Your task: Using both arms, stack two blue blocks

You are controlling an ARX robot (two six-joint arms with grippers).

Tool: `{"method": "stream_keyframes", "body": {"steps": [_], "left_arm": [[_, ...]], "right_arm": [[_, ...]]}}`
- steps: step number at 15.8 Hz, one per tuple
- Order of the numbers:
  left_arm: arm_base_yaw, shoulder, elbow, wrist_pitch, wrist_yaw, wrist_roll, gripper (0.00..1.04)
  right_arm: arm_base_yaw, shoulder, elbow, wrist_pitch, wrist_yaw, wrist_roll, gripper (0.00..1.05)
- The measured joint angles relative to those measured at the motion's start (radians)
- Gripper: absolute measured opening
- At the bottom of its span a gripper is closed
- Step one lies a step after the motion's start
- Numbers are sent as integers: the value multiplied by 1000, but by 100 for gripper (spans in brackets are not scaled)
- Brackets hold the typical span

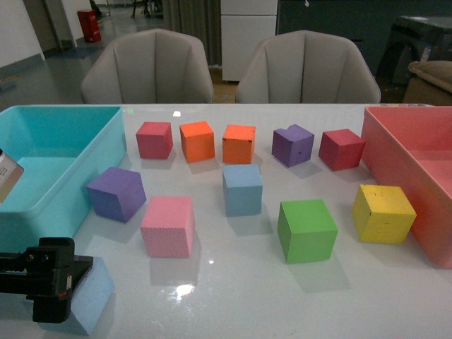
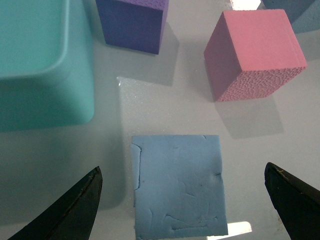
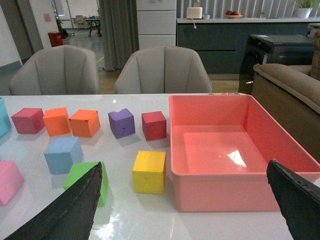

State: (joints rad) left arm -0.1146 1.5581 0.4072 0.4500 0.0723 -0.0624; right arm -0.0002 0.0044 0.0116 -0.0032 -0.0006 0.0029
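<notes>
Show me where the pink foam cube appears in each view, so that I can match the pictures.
Front view: the pink foam cube sits in the near row, between the purple foam cube and the green foam cube.
Left wrist view: it stands beside that purple cube.
Right wrist view: only part shows, cut by the picture edge, near the green cube.
Shared landmark: the pale blue foam cube behind it, in all views.
</notes>
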Motion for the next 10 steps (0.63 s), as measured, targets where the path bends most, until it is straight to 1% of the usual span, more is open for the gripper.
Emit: {"method": "stream_keyframes", "body": {"steps": [2,4,10], "left_arm": [[-2,34,1,14,3,-11,98],[-2,59,2,37,-21,-10,98],[-14,138,5,79,-20,-11,98]], "right_arm": [[0,0,0,0,0,0,98],[0,0,0,0,0,0,98],[0,0,0,0,0,0,98]]}}
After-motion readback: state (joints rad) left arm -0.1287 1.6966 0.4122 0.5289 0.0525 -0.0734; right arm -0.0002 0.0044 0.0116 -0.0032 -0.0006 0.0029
